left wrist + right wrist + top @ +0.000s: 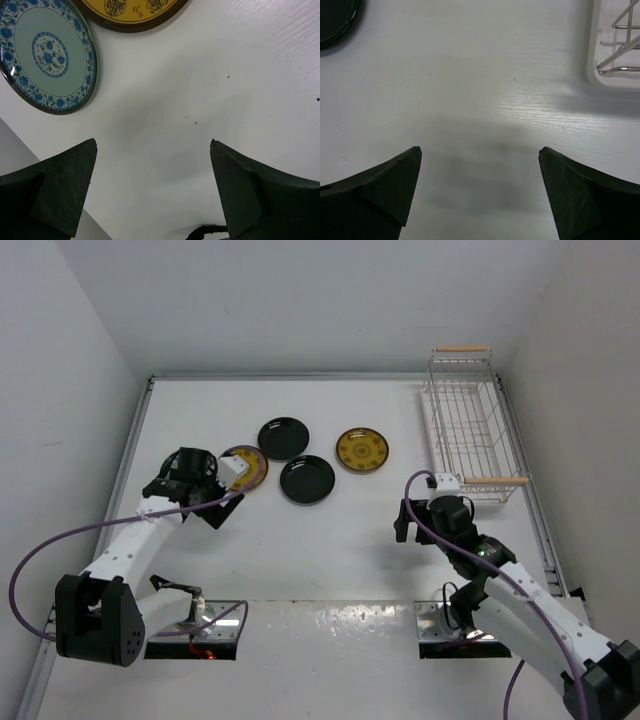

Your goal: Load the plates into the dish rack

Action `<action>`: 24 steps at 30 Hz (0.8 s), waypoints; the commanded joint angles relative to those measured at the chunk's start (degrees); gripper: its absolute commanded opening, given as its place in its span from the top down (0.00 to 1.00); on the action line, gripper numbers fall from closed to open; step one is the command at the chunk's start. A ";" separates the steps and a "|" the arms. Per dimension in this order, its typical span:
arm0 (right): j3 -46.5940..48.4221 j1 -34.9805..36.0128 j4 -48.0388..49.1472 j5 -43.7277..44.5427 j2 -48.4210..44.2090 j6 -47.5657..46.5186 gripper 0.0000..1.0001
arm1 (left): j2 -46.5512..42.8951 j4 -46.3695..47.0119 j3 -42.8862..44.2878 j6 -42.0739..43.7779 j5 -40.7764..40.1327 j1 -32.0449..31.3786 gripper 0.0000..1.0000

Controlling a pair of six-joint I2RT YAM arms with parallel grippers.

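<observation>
No plate is loaded yet: the dish rack [462, 425] stands empty at the far right of the table [330, 550], its long side running near to far, so that plates can be slotted in upright one behind another. The plates lie flat and well apart from it. Two black plates [284, 438] [307, 479] are seen in the middle, one yellow plate [362, 449] to their right, and a second yellow plate [252, 468] to their left. The pale blue-green plate [47, 55] is shown only in the left wrist view, just beside that second yellow plate; from above it is hidden under the left arm.

The left gripper [152, 150] is spread wide and holds nothing. It is poised over bare table just near of the two left-hand plates, probably so that one rim can be taken between the fingers.

The right gripper [480, 157] is likewise spread and empty, held over the table between the black plates and the near end of the rack. It is judged to be placed there to receive or fetch a plate. Flat glossy plates offer little edge, so a slipping grasp is the likely risk.
</observation>
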 commanded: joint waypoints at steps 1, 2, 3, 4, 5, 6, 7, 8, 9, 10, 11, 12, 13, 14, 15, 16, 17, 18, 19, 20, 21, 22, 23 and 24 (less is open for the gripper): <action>2.73 0.28 0.28 2.24 0.60 -0.95 0.00 | -1.65 1.10 -0.18 -1.18 -0.24 -0.44 0.00; 3.08 0.36 0.37 2.33 0.95 -2.61 0.00 | -1.65 1.10 0.60 -1.18 -0.24 -0.44 0.00; 3.60 0.28 0.72 1.98 2.26 -3.58 0.00 | -1.65 1.10 1.22 -2.23 0.46 -0.44 0.00; 4.56 0.28 0.98 1.63 2.89 -7.16 0.00 | -1.13 1.10 3.58 -4.24 1.16 -0.44 0.00; 5.36 0.45 1.24 1.36 3.76 -7.19 0.00 | -0.17 1.10 5.43 -5.74 1.17 -0.44 0.00; 9.02 0.28 1.42 0.49 6.38 -9.54 0.00 | -0.16 1.10 7.53 -7.14 2.21 -0.44 0.00; 10.54 0.45 1.77 -0.39 7.54 -12.09 0.00 | 0.80 1.10 9.99 -8.55 2.23 -0.44 0.00; 12.29 0.37 2.73 -0.92 8.94 -13.16 0.00 | 1.94 0.40 12.54 -11.00 2.23 -0.44 0.00; 14.14 0.37 2.74 -1.71 14.00 -15.52 0.00 | 2.74 -0.30 18.05 -11.98 3.01 -0.44 0.00; 20.94 -0.07 2.91 -3.28 16.05 -15.80 0.00 | 3.79 -1.00 20.71 -11.99 4.41 0.43 0.00; 23.53 -0.51 1.09 -3.99 25.65 -16.15 0.00 | 5.02 -1.53 23.44 -11.99 6.42 1.13 0.00; 32.61 -0.60 0.03 -6.09 28.18 -15.81 0.00 | 7.99 -2.67 28.42 -11.99 12.19 3.57 0.00; 35.48 -0.78 -3.38 -7.07 30.55 -15.63 0.00 | 9.50 -2.68 30.65 -11.99 14.42 4.90 0.00; 38.12 -2.00 -4.28 -7.51 34.67 -15.46 0.00 | 10.99 -3.20 32.58 -11.99 15.75 5.79 0.05; 42.67 -2.18 -5.07 -8.30 37.75 -15.02 0.00 | 12.22 -3.21 34.87 -11.47 15.76 6.32 0.11; 45.85 -2.18 -5.52 -9.87 38.83 -14.06 0.00 | 14.06 -3.21 35.59 -10.86 13.67 6.32 0.15; 47.19 -2.71 -4.91 -10.41 40.41 -13.09 0.00 | 14.78 -3.21 35.59 -10.85 10.26 5.19 0.15; 47.46 -3.06 -3.17 -11.20 41.03 -11.34 0.00 | 15.31 -2.69 35.59 -9.63 4.48 4.66 0.15; 46.86 -3.76 -2.02 -12.86 42.17 -9.58 0.00 | 16.36 -2.16 34.98 -9.62 1.55 4.04 0.15; 46.68 -4.98 0.00 -13.31 43.48 -8.78 0.00 | 16.89 -2.15 34.46 -9.62 -0.65 4.04 0.13; 46.41 -6.04 1.06 -13.75 44.45 -6.86 0.00 | 17.50 -1.37 33.23 -9.62 -3.55 4.56 0.12; 47.45 -6.83 1.07 -13.76 48.03 -4.75 0.02 | 18.12 -0.75 32.70 -9.62 -4.18 4.57 0.12; 48.07 -7.71 -0.06 -13.41 49.29 -3.86 0.05 | 19.78 -0.75 32.69 -10.58 -4.19 5.44 0.08; 48.86 -8.50 -0.77 -12.27 50.52 -3.16 0.07 | 20.67 -0.75 32.00 -11.98 -4.19 6.40 0.08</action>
